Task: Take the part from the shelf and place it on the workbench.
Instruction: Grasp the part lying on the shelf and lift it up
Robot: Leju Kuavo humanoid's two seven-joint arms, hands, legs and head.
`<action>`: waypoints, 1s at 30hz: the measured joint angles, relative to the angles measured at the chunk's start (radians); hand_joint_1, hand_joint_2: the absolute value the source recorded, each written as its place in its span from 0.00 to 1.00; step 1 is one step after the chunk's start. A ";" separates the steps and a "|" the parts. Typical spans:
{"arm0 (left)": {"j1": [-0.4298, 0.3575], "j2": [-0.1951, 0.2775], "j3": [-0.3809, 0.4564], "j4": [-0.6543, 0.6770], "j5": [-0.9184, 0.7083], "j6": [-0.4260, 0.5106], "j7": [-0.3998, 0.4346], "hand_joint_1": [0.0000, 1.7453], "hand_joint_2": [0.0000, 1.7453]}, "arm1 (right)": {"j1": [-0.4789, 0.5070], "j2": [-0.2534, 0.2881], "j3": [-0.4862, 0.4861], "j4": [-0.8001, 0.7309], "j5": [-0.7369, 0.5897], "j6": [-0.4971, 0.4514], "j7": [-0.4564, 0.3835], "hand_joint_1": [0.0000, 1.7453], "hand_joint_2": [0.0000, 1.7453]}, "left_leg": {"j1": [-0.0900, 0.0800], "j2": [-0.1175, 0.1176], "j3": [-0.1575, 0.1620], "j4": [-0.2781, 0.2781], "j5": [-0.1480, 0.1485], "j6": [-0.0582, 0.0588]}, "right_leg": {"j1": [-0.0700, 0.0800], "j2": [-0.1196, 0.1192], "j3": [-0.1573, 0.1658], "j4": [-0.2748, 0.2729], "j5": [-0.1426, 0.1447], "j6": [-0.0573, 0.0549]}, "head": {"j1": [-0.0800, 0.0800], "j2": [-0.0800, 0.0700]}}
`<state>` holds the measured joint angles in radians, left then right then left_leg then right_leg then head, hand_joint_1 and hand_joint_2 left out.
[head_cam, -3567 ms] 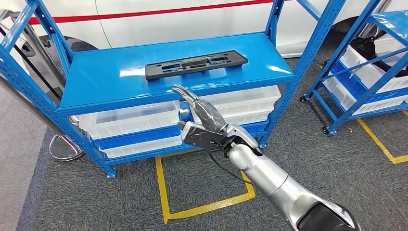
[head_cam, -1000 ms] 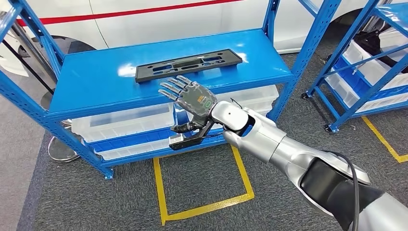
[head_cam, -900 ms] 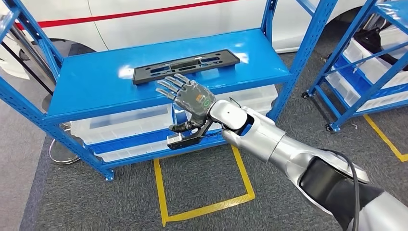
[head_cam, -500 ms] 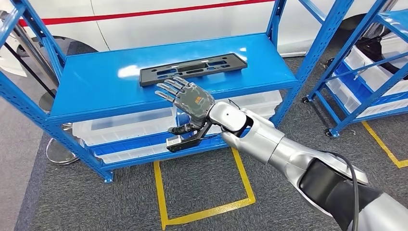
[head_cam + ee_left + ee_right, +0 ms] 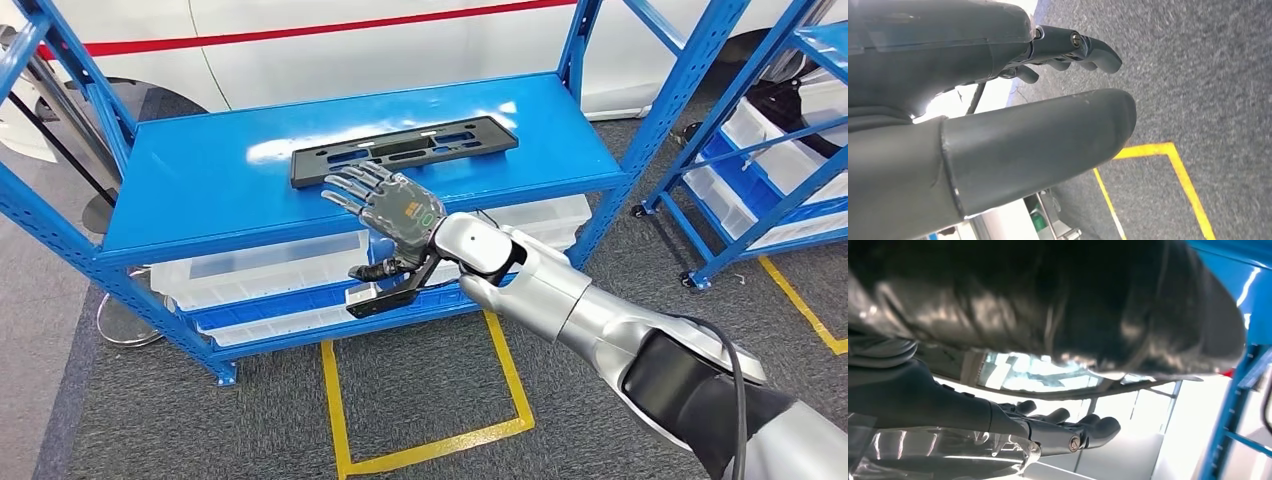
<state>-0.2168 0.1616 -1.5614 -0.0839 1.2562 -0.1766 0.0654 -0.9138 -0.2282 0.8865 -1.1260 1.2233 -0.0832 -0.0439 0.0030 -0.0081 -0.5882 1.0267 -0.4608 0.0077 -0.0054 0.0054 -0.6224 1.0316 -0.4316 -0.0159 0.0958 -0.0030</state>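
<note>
The part (image 5: 404,150) lay on the blue shelf (image 5: 200,190), upper centre of the head view. The right hand (image 5: 390,210) hovered just below it, fingers spread, holding nothing. The left hand (image 5: 998,100) was empty, fingers apart.

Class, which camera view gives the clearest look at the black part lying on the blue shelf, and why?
The head view: the black part lies flat and whole on the blue shelf, just beyond the right robot hand. The right wrist view gives a blurred close dark surface that cannot be identified; the left wrist view faces the floor.
</note>
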 joint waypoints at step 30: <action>-0.001 -0.003 0.000 -0.003 -0.028 0.000 0.001 0.00 0.00 | 0.003 0.014 0.000 -0.001 -0.002 0.017 -0.002 0.00 0.00 | -0.003 -0.001 0.018 -0.008 -0.009 0.008 | 0.011 -0.005 -0.015 -0.007 0.021 -0.006 | -0.001 0.000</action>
<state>-0.2181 0.1590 -1.5618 -0.0867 1.2280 -0.1766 0.0668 -0.9105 -0.2143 0.8865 -1.1266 1.2213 -0.0660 -0.0454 -0.0005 -0.0090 -0.5702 1.0186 -0.4695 0.0160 0.0060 0.0008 -0.6373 1.0251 -0.4102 -0.0223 0.0951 -0.0031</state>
